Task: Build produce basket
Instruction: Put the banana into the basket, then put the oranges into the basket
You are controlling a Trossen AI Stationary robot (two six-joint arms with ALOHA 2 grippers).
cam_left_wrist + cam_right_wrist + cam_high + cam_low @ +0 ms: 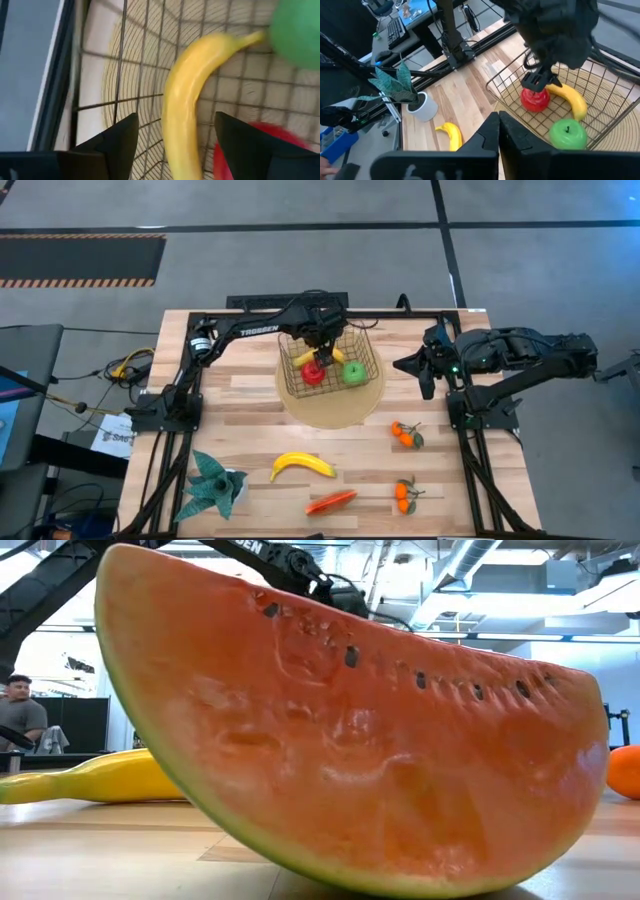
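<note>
The gold wire basket (368, 350) stands on a round tan mat. In it lie a red apple (313, 374), a green apple (355, 373) and a yellow banana (182, 100). My left gripper (176, 119) hangs open inside the basket. Its fingers stand on either side of the banana's middle, with a gap on each side. From the right wrist view, the left gripper (538, 80) sits just above the red apple (535, 100). My right gripper (498, 131) (415, 367) waits shut, to the right of the basket.
On the near half of the table lie a second banana (303, 466), a watermelon slice (331, 501) and two tangerine clusters (405, 434) (404, 495). A teal spiky plant in a white pot (215, 485) stands at the near left. A person (20, 715) sits in the room beyond.
</note>
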